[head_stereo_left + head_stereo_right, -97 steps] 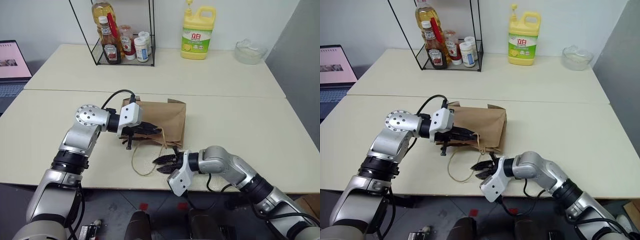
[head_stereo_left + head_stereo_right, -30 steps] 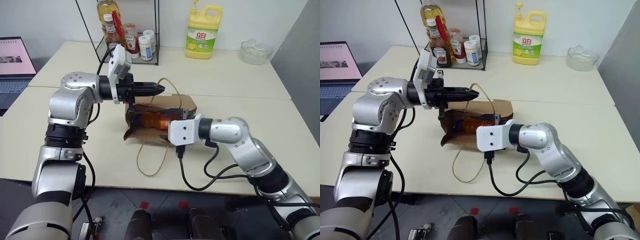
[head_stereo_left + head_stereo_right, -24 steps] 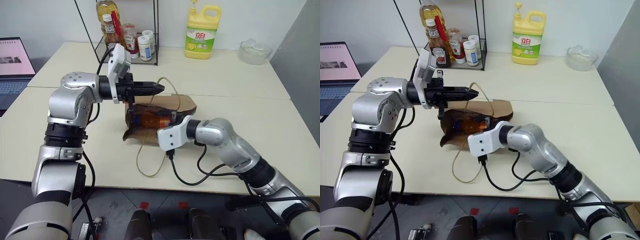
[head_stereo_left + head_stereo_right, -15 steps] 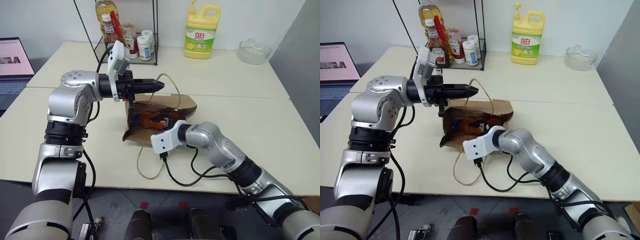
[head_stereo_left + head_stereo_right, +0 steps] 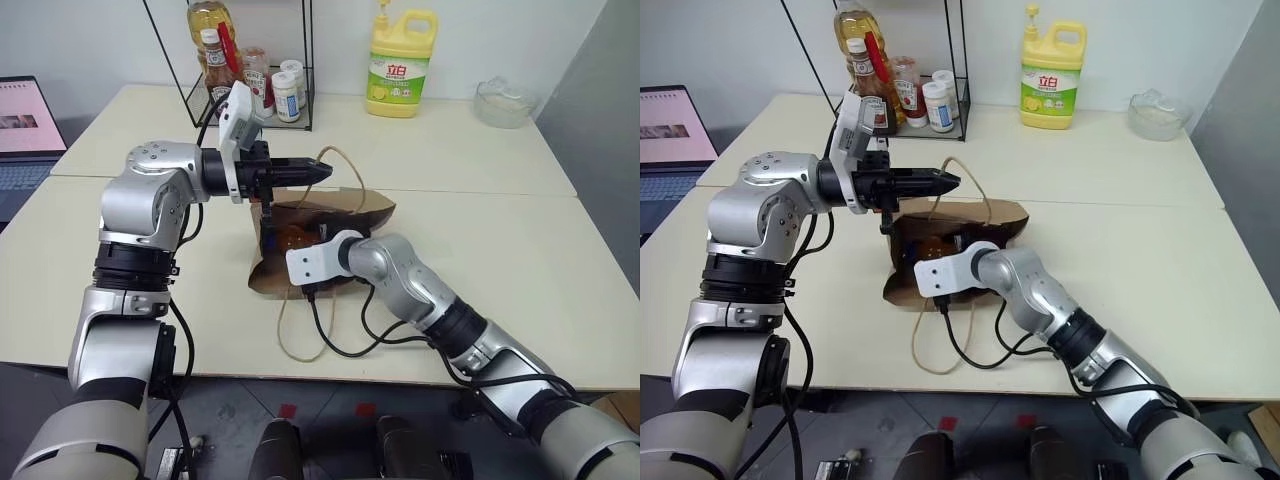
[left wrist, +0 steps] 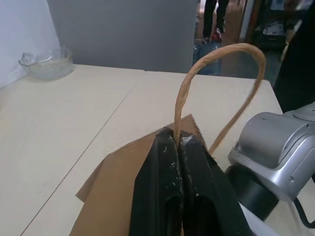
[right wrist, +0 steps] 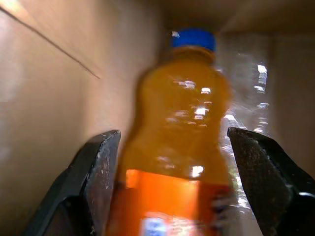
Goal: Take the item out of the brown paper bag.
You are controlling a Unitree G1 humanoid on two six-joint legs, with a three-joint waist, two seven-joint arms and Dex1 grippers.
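The brown paper bag (image 5: 355, 206) lies on its side mid-table, its mouth facing me. My left gripper (image 5: 322, 170) is shut on one cord handle (image 6: 221, 54) and holds it up above the mouth, so the bag stays open. The other handle (image 5: 300, 330) trails on the table. My right wrist (image 5: 312, 263) is at the mouth, its fingers hidden inside. In the right wrist view the item (image 7: 182, 128), an orange drink bottle with a blue cap, lies inside the bag. My right gripper (image 7: 173, 133) is open, one finger (image 7: 98, 172) on each side of the bottle, apart from it.
A wire rack (image 5: 250, 70) with sauce bottles stands at the back left. A yellow detergent jug (image 5: 400, 62) and a glass bowl (image 5: 503, 100) stand at the back right. A laptop (image 5: 25, 120) sits at the far left.
My right gripper has pushed further into the bag's mouth, its wrist now at the opening. The left gripper has raised the handle higher.
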